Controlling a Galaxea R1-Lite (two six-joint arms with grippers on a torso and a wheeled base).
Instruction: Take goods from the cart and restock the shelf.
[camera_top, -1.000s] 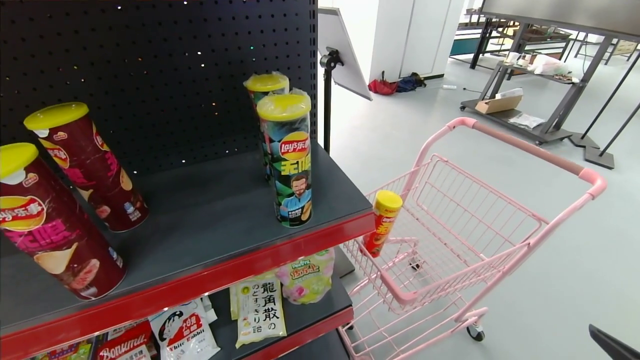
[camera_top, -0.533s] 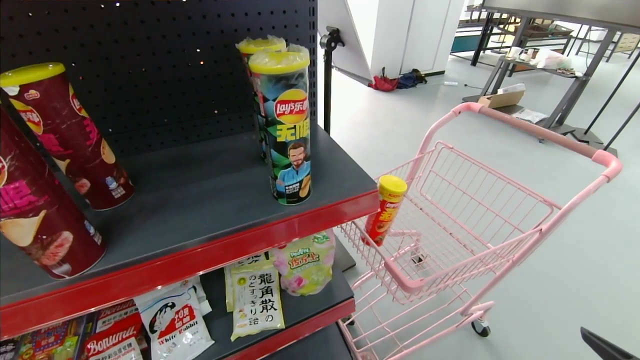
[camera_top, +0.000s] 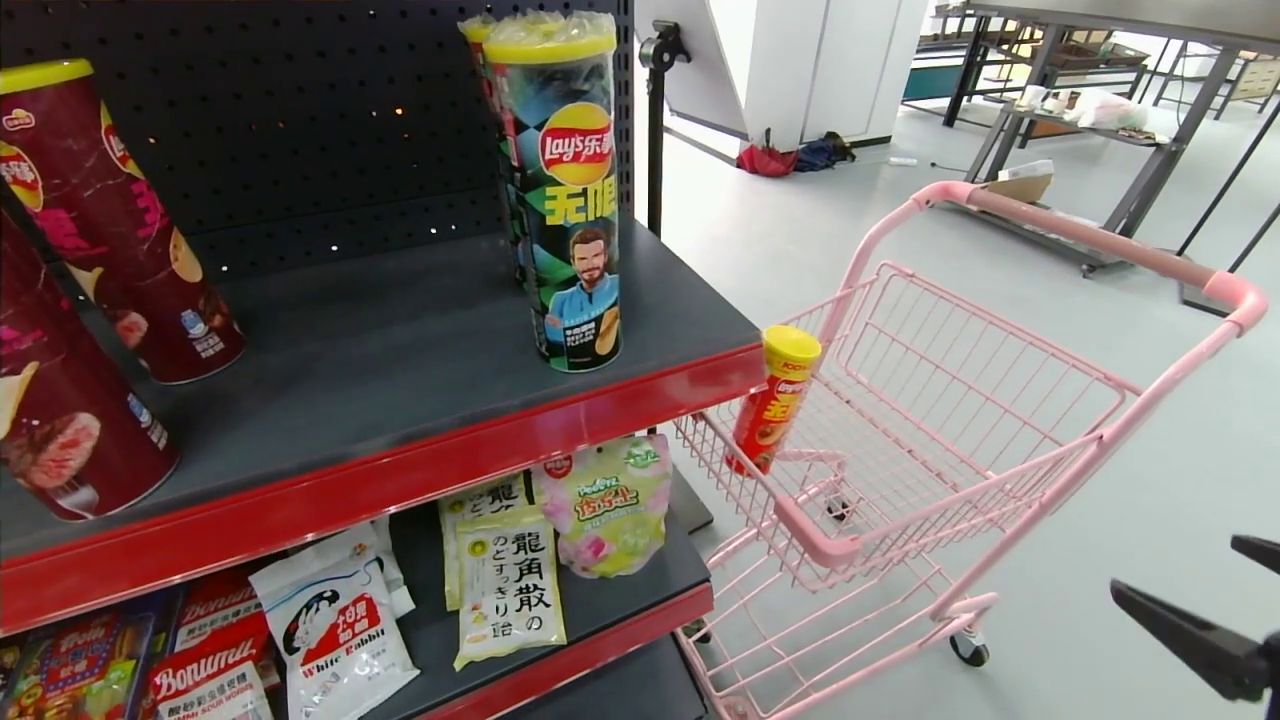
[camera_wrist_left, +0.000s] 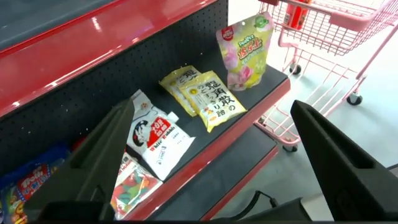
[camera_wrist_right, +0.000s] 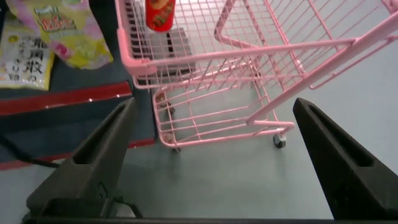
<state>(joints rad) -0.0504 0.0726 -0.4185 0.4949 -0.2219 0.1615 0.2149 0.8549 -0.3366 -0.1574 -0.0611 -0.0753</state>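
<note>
Grey floor — metal tables behind.

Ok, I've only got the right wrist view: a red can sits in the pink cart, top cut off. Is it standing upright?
Observer: No, the red can tilts in the cart, its yellow lid leaning away from the shelf.
Operator: What's on the top shelf?
Observer: The top shelf holds a tall green can near its front corner and dark red cans further left.
Operator: And the left claw?
Observer: The left claw is open, facing the snack bags on the lower shelf.
</note>
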